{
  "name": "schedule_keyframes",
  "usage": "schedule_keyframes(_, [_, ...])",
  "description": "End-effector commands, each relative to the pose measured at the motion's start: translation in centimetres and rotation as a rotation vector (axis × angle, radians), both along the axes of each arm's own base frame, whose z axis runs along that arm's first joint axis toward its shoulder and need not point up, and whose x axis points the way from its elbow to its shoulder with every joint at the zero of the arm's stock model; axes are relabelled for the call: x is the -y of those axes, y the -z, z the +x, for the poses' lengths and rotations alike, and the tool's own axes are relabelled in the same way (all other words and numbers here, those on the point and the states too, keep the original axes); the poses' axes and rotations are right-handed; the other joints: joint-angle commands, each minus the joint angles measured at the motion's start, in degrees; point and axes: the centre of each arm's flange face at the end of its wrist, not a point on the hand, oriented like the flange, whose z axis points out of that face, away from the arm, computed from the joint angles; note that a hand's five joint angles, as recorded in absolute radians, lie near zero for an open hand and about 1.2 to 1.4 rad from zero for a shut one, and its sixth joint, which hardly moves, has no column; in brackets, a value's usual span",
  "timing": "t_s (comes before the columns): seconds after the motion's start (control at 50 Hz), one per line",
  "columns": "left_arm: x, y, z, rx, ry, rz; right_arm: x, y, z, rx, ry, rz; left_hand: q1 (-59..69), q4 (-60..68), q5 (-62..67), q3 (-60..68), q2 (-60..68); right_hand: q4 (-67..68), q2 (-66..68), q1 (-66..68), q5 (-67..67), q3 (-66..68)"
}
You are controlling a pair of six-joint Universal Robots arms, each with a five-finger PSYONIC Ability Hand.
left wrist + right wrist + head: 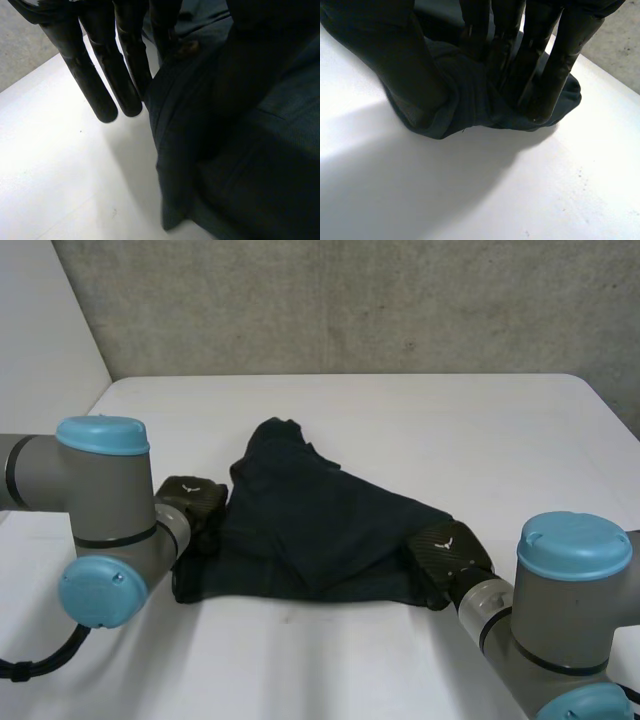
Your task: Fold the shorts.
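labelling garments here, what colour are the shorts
Dark navy, plain with no pattern; the shorts show best in the head view.

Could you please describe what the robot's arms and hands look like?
The left arm and right arm are thick grey cylinders with round light-blue caps. The left hand and right hand are black, each with a small white winged mark on its back; the right's fingers are long and glossy.

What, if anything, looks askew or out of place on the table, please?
The shorts lie bunched in a rumpled triangle, not flat, their far end crumpled; the right robot hand pinches one near corner.
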Motion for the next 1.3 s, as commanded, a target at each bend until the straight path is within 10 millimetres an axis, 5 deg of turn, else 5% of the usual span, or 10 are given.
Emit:
schedule_keyframes(0.02, [-0.7,-0.3,0.1,0.008,0.004,0.019,1.5,-1.5,0.4,0.027,0.010,-0.067,29.55,24.14,26.56,23.79,24.85,13.43,14.05,28.42,16.86,16.32])
schedule_keyframes(0.2, [-5.9,-2.7,-1.0,0.019,0.045,0.114,7.5,-5.8,1.3,-0.037,0.014,-0.313,29.55,24.14,26.56,23.79,24.85,13.43,14.05,28.42,16.86,16.32])
schedule_keyframes(0.44, [-13.7,-5.7,-9.2,-0.374,0.180,0.112,16.1,-5.9,4.9,-0.089,-0.004,-0.561,29.55,24.14,26.56,23.79,24.85,13.43,14.05,28.42,16.86,16.32])
schedule_keyframes(0.56, [-15.8,-2.9,-13.6,-0.355,0.219,0.105,18.4,-3.8,5.8,-0.067,0.017,-0.625,-11.41,-16.82,-14.40,-17.17,-16.11,13.43,14.05,28.42,16.86,16.32])
schedule_keyframes(0.64, [-15.3,-2.0,-13.3,-0.280,0.137,0.099,18.5,-3.8,5.7,-0.055,0.027,-0.635,-39.37,-44.78,-42.37,-45.13,-44.08,-47.96,-47.35,-32.97,-44.53,-45.07])
schedule_keyframes(0.7, [-14.6,-2.2,-12.2,-0.239,0.078,0.099,18.7,-5.0,4.2,-0.050,0.064,-0.621,-39.89,-45.31,-42.89,-45.66,-44.60,-56.57,-55.95,-41.58,-53.14,-53.68])
schedule_keyframes(0.82, [-9.8,-5.7,-8.1,-0.287,-0.072,0.050,17.2,-9.6,0.4,0.009,0.136,-0.582,-38.56,-43.97,-41.55,-44.32,-43.26,-56.57,-55.95,-41.58,-53.14,-53.68])
schedule_keyframes(0.92, [-8.6,-7.9,-5.9,-0.339,-0.084,0.045,14.3,-11.2,-1.5,0.020,0.153,-0.447,-35.70,-41.11,-38.69,-41.46,-40.40,-56.57,-55.95,-41.58,-53.14,-53.68])
schedule_keyframes(1.04, [-6.5,-8.9,-3.4,-0.384,-0.089,0.065,10.0,-10.2,-2.8,0.004,0.115,-0.194,-30.65,-36.06,-33.65,-36.41,-35.36,-56.57,-55.95,-41.58,-53.14,-53.68])
schedule_keyframes(1.3, [-2.7,-6.2,-0.5,-0.269,-0.061,0.050,1.8,-8.0,-4.2,0.165,0.125,0.170,-28.96,-34.37,-31.96,-34.73,-33.67,-49.09,-48.47,-34.10,-45.66,-46.20])
